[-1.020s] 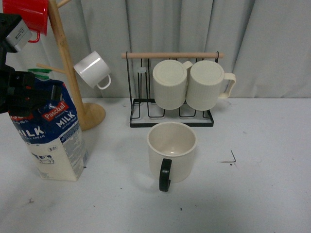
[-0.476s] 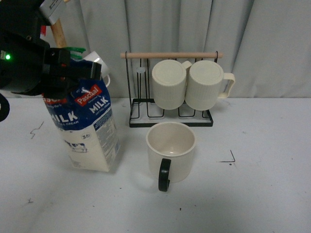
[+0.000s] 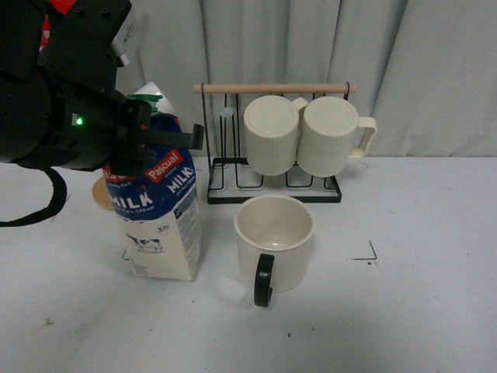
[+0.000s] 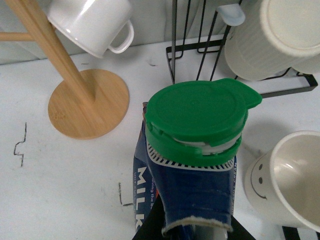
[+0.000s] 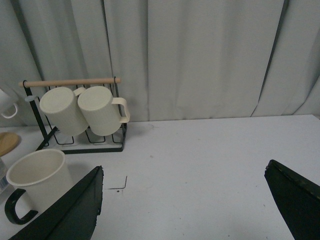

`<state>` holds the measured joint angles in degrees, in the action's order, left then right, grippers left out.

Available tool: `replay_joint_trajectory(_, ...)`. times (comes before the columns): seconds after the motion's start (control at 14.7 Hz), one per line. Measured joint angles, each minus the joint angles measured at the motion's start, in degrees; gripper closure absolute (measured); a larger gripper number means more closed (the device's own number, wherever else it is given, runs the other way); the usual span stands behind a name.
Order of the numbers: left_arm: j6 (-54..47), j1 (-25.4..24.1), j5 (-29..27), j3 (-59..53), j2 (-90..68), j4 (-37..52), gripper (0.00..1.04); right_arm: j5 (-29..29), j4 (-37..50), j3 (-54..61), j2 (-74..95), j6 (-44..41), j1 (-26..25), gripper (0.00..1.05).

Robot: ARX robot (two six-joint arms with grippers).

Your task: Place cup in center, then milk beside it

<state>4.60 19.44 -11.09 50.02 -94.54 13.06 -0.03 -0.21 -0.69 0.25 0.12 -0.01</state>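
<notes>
The left gripper (image 3: 161, 140) is clamped on the gabled top of the milk (image 3: 159, 229). The milk is held slightly tilted just to the left of the cup (image 3: 274, 237), with a narrow gap between them. Whether its base touches the table (image 3: 419, 311) cannot be told. The cup is set upright in front of the wire rack (image 3: 272, 185), its handle toward the camera. The right gripper (image 5: 184, 172) is spread wide, with nothing held.

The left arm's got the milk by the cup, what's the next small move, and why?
Probably lower the milk upright onto the table, then open the left gripper: it leans slightly and sits close beside the cup without touching it.
</notes>
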Motion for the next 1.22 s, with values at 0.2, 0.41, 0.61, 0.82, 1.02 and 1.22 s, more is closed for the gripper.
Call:
replay_joint_trajectory(0.2, 1.81, 1.51, -1.2, 0.0, -0.7, 0.81, 1.01, 0.0, 0.02, 0.0, 0.0, 0.0, 0.0, 0.07)
replay_joint_trajectory(0.41, 2.93, 2.32, -2.56, -0.98, -1.4, 1.03, 1.01, 0.0, 0.0, 0.0, 0.0, 0.0, 0.0, 0.07)
replay_joint_trajectory(0.61, 4.55, 2.54, -3.1, -1.25, -1.42, 0.83, 1.01, 0.02, 0.02, 0.0, 0.0, 0.0, 0.0, 0.07)
replay_joint_trajectory(0.82, 7.28, 2.99, -3.82, -1.29, -1.44, 0.55, 1.01, 0.0, 0.0, 0.0, 0.0, 0.0, 0.0, 0.07)
replay_joint_trajectory(1.02, 11.3, 3.72, -1.38, -0.74, -1.05, -1.6, 0.78, 0.0, 0.02, 0.0, 0.0, 0.0, 0.0, 0.07)
replay_joint_trajectory(1.22, 17.57, 2.12, 3.02, -0.55, 2.84, -5.18, 0.44, 0.0, 0.02, 0.0, 0.0, 0.0, 0.0, 0.07)
